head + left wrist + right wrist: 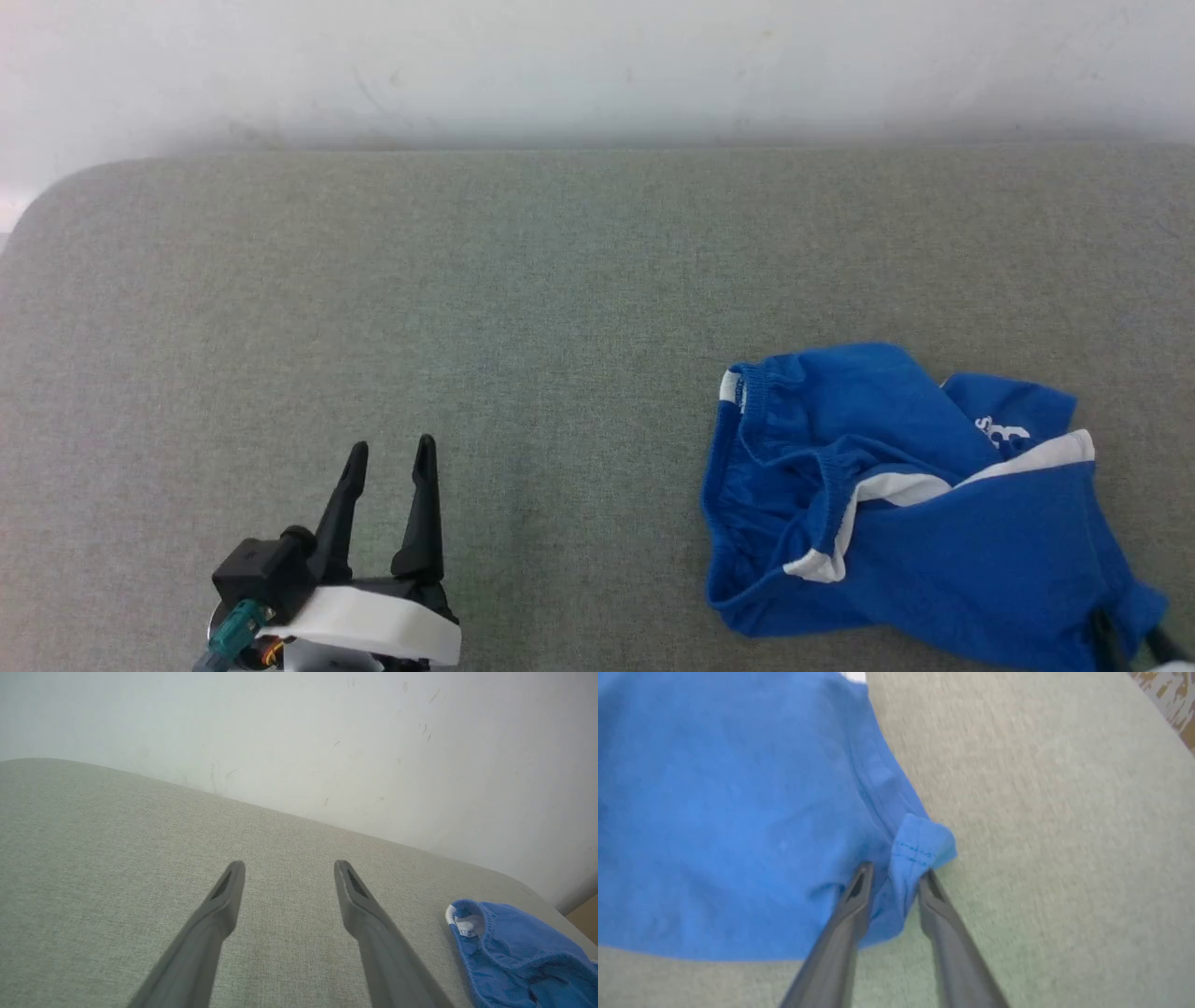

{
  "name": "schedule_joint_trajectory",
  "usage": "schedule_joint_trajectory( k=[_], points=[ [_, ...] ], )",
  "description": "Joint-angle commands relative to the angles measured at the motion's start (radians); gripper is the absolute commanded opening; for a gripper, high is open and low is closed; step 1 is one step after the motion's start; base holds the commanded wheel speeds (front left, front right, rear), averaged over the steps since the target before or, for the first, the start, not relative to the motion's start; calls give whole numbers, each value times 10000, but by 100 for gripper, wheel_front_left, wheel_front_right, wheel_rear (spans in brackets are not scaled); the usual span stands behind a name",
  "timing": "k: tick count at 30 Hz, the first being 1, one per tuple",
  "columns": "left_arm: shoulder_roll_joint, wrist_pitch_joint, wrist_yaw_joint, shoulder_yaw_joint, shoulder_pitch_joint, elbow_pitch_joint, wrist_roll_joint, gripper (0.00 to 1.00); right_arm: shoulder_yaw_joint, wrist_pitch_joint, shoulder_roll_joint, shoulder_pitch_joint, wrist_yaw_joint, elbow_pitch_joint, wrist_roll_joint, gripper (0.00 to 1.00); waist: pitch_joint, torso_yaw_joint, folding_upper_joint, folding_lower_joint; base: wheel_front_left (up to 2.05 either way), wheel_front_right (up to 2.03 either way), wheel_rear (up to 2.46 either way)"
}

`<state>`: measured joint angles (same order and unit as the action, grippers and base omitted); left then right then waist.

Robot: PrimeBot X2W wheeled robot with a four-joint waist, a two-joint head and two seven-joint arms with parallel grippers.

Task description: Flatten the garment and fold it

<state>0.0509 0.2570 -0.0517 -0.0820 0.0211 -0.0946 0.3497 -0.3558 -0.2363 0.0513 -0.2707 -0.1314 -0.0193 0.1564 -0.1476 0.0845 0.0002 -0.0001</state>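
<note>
The garment, bright blue shorts with white side stripes and a gathered waistband, lies crumpled at the right of the grey-green padded surface. Its waistband end with a white tag shows at the lower right of the left wrist view. My right gripper is at the garment's near right corner, its jaws partly apart with a stitched hem corner loose between the fingers. In the head view its dark fingers peek out at the bottom right edge. My left gripper stands open over bare surface, well left of the garment.
A pale wall runs along the far edge of the surface. The surface's rounded corner is at the far left. A strip of brown floor shows past the right edge.
</note>
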Motion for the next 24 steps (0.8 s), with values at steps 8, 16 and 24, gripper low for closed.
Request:
schedule_joint_trajectory(
  k=[8, 16, 24],
  points=[
    [-7, 47, -71, 45, 282, 26, -211, 100, 375, 1880, -9, 1326, 7, 1321, -225, 100, 473, 63, -2, 1, 0, 0, 0],
    [-7, 47, -97, 92, 737, 448, -246, 100, 1241, 3747, -10, 953, 7, 857, 99, 100, 507, 107, -2, 1, 0, 0, 0],
    [2, 28, -274, -325, 101, 815, -382, 100, 1285, 4279, -10, 1208, 7, 298, 2, 100, 157, -34, -2, 1, 0, 0, 0]
  ],
)
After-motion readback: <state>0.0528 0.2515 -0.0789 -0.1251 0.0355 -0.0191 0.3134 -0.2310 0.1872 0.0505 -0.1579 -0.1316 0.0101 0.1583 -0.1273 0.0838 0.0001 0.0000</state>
